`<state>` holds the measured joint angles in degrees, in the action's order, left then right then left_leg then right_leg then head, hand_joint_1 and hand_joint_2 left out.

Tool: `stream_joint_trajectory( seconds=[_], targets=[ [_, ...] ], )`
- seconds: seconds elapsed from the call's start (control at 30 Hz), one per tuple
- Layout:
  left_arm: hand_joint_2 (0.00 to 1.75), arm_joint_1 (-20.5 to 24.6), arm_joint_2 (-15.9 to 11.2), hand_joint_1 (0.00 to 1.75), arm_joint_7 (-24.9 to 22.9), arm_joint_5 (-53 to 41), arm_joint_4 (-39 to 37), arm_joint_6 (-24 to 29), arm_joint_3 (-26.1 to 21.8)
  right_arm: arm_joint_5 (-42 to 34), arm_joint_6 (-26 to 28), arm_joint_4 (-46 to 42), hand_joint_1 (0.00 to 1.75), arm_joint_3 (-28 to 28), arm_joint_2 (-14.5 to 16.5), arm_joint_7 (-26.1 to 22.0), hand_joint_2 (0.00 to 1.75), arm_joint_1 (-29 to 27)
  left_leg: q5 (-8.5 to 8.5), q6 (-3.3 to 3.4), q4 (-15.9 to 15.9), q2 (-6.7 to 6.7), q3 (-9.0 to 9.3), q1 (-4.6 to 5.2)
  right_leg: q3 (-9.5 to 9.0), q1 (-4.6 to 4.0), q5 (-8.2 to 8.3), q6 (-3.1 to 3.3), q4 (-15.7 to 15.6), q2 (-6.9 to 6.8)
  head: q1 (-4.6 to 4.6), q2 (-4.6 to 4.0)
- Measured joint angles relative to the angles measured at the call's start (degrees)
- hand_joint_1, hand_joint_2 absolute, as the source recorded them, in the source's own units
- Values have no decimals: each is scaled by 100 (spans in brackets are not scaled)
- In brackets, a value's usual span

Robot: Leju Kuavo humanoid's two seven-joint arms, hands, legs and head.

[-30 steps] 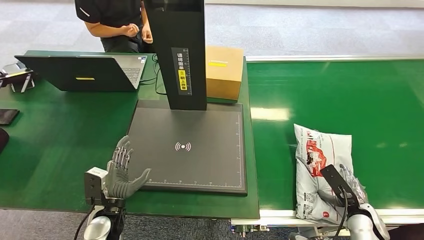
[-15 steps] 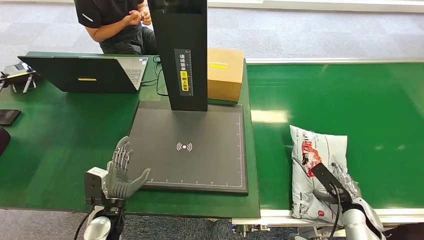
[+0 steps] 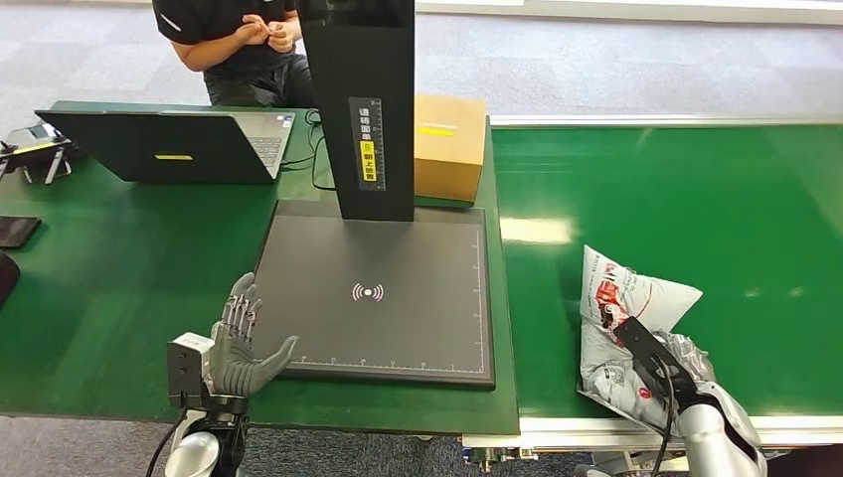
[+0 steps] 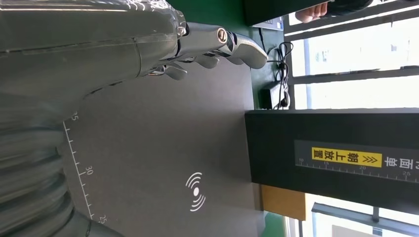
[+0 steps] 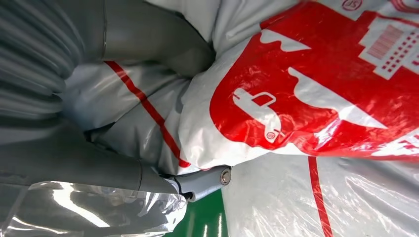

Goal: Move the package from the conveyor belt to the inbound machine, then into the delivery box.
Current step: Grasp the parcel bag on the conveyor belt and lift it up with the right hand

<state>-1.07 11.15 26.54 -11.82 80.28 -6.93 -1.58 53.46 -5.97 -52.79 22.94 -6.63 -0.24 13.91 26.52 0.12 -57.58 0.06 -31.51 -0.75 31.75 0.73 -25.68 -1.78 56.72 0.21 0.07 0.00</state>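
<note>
Head view, near edge: my right hand (image 3: 668, 366) grips the package (image 3: 626, 323), a crumpled white poly bag with red print, on the green conveyor belt (image 3: 696, 199) at the near right. Right wrist view confirms it: thumb (image 5: 163, 47) pressed into one side of the bag (image 5: 296, 98), fingers (image 5: 197, 182) wrapped under the other, film bunched between them.

My left hand (image 3: 239, 343) hovers at the near left corner of the inbound machine (image 3: 378, 288); fingers spread, holding nothing. Left wrist view: fingers (image 4: 222, 44) apart above the dark scan plate (image 4: 163, 148).

Farther back, the machine's black column (image 3: 360, 109) rises from the plate's far edge. Cardboard box (image 3: 447, 144) sits just right of the column. Open laptop (image 3: 169, 144) on the green table (image 3: 109, 278) at the far left. Beyond the table, a person (image 3: 239, 45) with hands together.
</note>
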Motion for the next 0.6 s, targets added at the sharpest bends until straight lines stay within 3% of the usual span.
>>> stream_joint_trajectory(
  seconds=[0.17,0.3,0.43,0.6],
  targets=[
    [175,-3,0,0,-9,-2,16,1,-10,-6,37,73,175,-47,-24,-61,175,45,6,-2,1,0,-2,-1,2,-3,-8,3,0,0,1,0],
    [175,-57,2,0,-14,0,75,6,-24,-164,431,78,175,-70,-6,-208,175,38,6,-1,1,0,-10,-1,4,1,-7,2,1,0,2,0],
    [175,-155,13,0,-23,-8,204,15,-53,-440,948,-248,175,-54,146,-326,175,-98,1,3,1,-1,-29,2,23,6,-4,-2,3,-2,2,0],
    [175,-212,39,0,-28,-15,290,15,-75,-939,1290,-1057,175,-4,436,-813,175,-380,-4,4,1,-3,-61,5,58,9,-1,-2,10,-3,1,0]
  ],
)
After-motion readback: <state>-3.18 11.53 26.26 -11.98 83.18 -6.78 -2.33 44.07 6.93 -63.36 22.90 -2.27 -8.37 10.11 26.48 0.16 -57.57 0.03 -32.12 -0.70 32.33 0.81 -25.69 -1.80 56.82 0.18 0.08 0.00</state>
